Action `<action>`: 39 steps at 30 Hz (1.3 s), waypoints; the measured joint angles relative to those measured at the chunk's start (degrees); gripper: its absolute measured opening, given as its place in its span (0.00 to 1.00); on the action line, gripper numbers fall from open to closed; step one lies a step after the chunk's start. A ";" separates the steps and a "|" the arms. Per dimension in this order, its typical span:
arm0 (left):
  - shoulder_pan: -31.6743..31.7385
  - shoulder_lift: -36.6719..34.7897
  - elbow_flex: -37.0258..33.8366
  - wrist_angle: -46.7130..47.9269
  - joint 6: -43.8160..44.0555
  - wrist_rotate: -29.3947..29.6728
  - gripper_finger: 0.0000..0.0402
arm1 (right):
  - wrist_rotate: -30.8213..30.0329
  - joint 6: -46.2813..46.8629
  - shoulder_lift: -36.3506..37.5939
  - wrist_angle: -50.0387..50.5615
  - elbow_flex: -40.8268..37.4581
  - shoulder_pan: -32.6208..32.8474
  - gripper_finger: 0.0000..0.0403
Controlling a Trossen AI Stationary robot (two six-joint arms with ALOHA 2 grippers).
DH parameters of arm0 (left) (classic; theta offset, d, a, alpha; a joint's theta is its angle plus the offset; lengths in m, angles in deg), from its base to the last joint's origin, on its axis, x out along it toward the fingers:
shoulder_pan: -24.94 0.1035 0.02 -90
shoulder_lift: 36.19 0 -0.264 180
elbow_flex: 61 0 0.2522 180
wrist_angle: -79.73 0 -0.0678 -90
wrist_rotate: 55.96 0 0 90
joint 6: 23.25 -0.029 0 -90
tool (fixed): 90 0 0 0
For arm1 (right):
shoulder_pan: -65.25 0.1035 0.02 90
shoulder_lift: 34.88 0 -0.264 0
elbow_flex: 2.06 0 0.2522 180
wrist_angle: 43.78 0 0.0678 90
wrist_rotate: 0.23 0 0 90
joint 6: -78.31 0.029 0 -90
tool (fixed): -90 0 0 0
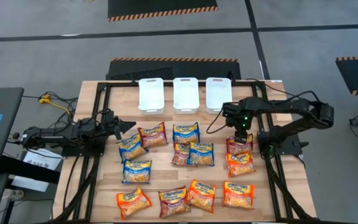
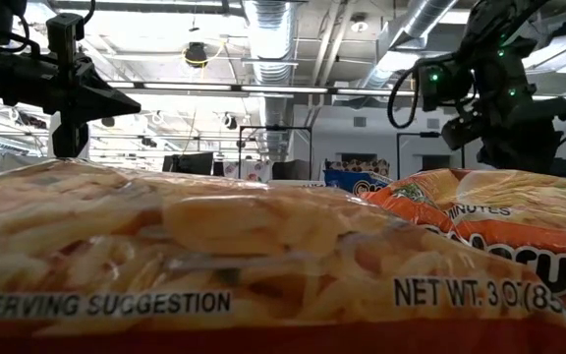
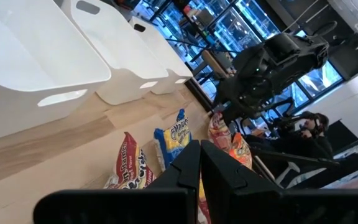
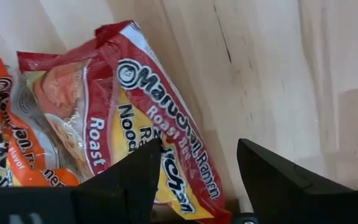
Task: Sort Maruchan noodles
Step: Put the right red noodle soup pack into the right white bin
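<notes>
I see my right gripper [image 1: 239,138] hanging over a dark red noodle packet [image 4: 135,118] near the table's [image 1: 291,186] right edge, fingers spread and holding nothing. The other packets [image 1: 185,163] lie scattered in front of three white bins [image 1: 184,93]. My left gripper [image 1: 127,125] waits at the left, fingers pressed together, empty.
</notes>
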 joint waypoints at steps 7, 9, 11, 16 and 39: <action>0.00 0.00 -0.02 0.08 0.00 0.00 0.00 | 0.31 -0.30 -4.11 0.02 0.06 0.49 0.60; 0.01 0.00 -0.02 0.60 0.02 0.00 0.00 | 1.12 -0.51 -5.32 0.08 0.09 0.57 0.60; -0.01 0.01 -0.01 1.08 0.04 0.01 0.00 | 1.20 -0.52 -6.44 0.08 0.09 0.57 0.59; 0.00 0.02 -0.02 1.05 0.04 0.00 0.00 | 1.25 -0.52 -8.72 0.11 0.09 0.57 0.53; -0.01 0.00 -0.02 0.83 0.73 0.00 0.00 | 1.30 0.60 -5.04 1.98 1.15 0.52 0.01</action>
